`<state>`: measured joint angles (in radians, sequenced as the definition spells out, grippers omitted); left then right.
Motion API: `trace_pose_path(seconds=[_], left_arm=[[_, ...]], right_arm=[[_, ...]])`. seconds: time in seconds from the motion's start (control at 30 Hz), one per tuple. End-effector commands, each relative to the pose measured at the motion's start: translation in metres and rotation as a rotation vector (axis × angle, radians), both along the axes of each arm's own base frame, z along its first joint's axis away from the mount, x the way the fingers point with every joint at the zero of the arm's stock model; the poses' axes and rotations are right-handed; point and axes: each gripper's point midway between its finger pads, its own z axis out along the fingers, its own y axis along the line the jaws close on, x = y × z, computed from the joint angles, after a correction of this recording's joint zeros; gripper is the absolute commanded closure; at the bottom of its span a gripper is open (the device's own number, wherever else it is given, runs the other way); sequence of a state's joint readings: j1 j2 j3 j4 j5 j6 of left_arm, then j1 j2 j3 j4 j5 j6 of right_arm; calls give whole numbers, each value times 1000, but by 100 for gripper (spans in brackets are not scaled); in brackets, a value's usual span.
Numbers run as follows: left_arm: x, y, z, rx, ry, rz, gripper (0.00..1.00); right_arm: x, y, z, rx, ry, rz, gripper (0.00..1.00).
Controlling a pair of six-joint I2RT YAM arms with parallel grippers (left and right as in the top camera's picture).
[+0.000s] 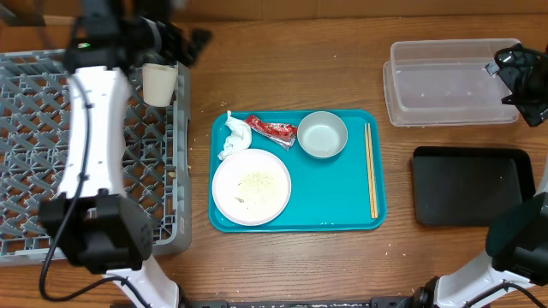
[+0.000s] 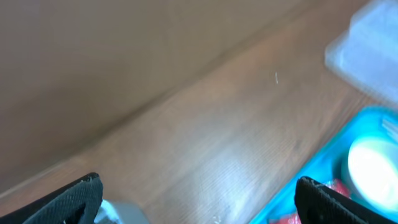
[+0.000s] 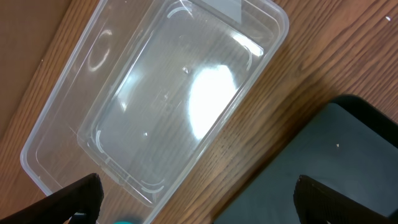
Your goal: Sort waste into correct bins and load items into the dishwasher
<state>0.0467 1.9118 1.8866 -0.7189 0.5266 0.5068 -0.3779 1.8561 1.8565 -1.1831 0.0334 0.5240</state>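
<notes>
Wooden table point(image 1: 342, 34), rack point(image 1: 26, 128) only in overhead, left fingers point(image 2: 68, 202) spread, right fingers point(image 3: 74, 199) spread

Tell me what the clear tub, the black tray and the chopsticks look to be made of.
Clear tub: transparent plastic, glossy; the table's wood grain shows through it and a bright glare sits on its floor.
Black tray: probably plastic, matte; a flat dark surface with hardly any reflection.
Chopsticks: likely wood or bamboo, unfinished; pale tan and dull.
</notes>
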Motion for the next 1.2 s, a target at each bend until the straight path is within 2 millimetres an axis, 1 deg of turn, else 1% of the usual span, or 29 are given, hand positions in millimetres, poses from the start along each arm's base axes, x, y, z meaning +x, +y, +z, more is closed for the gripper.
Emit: trace_pose_path(seconds=[0.0,0.07,0.17,0.23,0.27,0.3,0.33,0.37,0.4,0.47,0.6,0.7,0.83,0.9,0.93,1.07,1.17], left_arm=[[-3,8,-32,258,6,-56,0],[-11,13,-43,343,42,-70,0],[-9,33,-50,447,66,-10,1],[-6,45,-51,515,64,27,7],[-5,49,-53,546,62,22,12],[-5,50,-54,566,62,11,13],[-5,52,-58,583,67,4,13],[-5,54,-60,588,77,13,9],[-7,55,-63,589,92,16,5],[-13,55,-69,591,126,5,5],[-21,64,-74,633,173,25,10],[-22,65,-74,637,176,29,11],[-26,65,-79,637,201,22,16],[-28,65,-84,637,218,15,17],[-27,65,-86,634,220,12,16],[-23,64,-102,636,244,-5,16],[-16,66,-119,640,262,-7,17]], right_arm=[[0,-2,2,-6,-6,-9,0],[0,-2,2,-6,-6,-9,0],[0,-2,2,-6,-6,-9,0],[0,-2,2,-6,-6,-9,1],[0,-2,2,-6,-6,-9,1],[1,-2,2,-6,-6,-9,0],[0,-2,2,-6,-6,-9,0],[0,-2,2,-6,-6,-9,0],[1,-2,2,-6,-6,-9,0],[0,-2,2,-6,-6,-10,0],[0,-2,2,-6,-6,-9,0],[0,-2,2,-6,-6,-9,0],[0,-2,2,-6,-6,-9,0],[1,-2,2,-6,-6,-10,0],[1,-2,2,-6,-6,-9,0],[0,-2,2,-6,-6,-9,0],[0,-2,2,-6,-6,-9,0]])
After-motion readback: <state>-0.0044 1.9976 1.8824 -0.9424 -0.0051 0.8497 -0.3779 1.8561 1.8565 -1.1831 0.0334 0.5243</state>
